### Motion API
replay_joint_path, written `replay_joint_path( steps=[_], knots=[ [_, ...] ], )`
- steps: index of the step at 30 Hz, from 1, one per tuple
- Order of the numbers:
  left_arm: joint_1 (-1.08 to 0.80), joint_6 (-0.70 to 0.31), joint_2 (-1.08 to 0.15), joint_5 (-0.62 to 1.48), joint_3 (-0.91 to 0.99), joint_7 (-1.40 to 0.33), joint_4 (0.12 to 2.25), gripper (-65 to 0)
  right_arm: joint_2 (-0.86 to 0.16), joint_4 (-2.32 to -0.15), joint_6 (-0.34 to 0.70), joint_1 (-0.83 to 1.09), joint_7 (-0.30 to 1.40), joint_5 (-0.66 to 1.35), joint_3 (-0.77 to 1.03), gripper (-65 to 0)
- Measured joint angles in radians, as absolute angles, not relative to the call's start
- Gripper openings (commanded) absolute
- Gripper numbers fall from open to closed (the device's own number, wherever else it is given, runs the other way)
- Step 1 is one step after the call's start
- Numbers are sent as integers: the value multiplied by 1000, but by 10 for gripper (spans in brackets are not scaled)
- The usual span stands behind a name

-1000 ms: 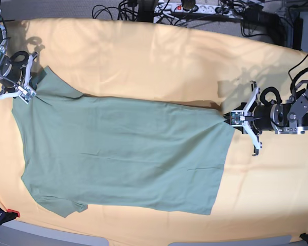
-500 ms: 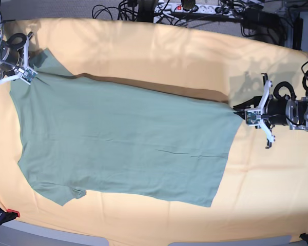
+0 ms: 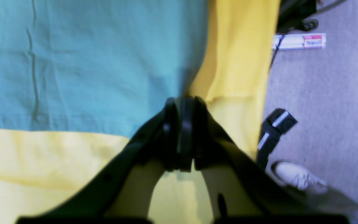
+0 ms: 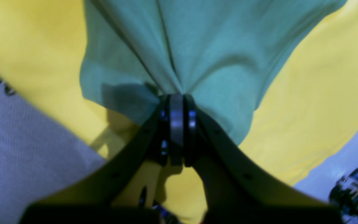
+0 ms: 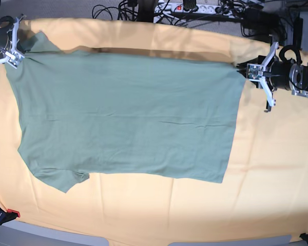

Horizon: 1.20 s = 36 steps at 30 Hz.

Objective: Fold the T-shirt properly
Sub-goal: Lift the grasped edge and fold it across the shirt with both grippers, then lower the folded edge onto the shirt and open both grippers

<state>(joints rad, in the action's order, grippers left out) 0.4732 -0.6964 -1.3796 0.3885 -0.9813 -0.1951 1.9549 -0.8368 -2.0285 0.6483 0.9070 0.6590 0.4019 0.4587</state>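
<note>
The sage-green T-shirt (image 5: 128, 113) lies spread across the yellow-orange cloth, collar end at the left and hem at the right. My left gripper (image 5: 248, 72) is shut on the shirt's far hem corner at the right. The left wrist view shows its jaws pinching that corner (image 3: 182, 101) of the shirt (image 3: 89, 62). My right gripper (image 5: 15, 53) is shut on the far shoulder by the sleeve at the left. The right wrist view shows it (image 4: 176, 99) gathering the shirt fabric (image 4: 204, 46) into creases. The near sleeve (image 5: 61, 179) lies flat.
The yellow-orange cloth (image 5: 143, 220) covers most of the table. A power strip (image 5: 195, 7) and tangled cables lie on the floor behind the far edge. The left wrist view shows the strip (image 3: 298, 41) and a shoe (image 3: 297, 175) on the carpet. A red-tipped clamp (image 5: 10, 212) sits at the near left corner.
Both grippers have moved toward the table's far edge, still holding the shirt. The shirt's far edge has travelled with them and the shirt lies stretched wider and straighter.
</note>
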Motion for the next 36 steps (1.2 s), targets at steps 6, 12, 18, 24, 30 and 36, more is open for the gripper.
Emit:
replay_joint_path(
  steps=[6, 12, 18, 24, 30, 36],
  knots=[
    [446, -697, -1479, 394, -981, -203, 2058, -650, -833, -2043, 648, 985, 694, 402, 460, -650],
    [430, -697, -1509, 394, -981, -202, 2102, -650, -834, -2070, 605, 1034, 696, 401, 460, -650],
    [430, -697, -1469, 320, -981, -200, 2100, -650, -834, -2070, 503, 1033, 625, 366, 460, -650],
    [429, -659, -1400, 258, -981, -201, 2075, -650, -834, -2058, 496, 1028, 480, 363, 460, -650],
    [430, -542, -1302, 236, -981, -204, 1934, -650, -828, -1957, 501, 932, 426, 369, 440, -650],
    [432, -497, -1247, 203, -981, -201, 1872, -650, -827, -1897, 543, 832, 422, 410, 411, -650]
  ],
)
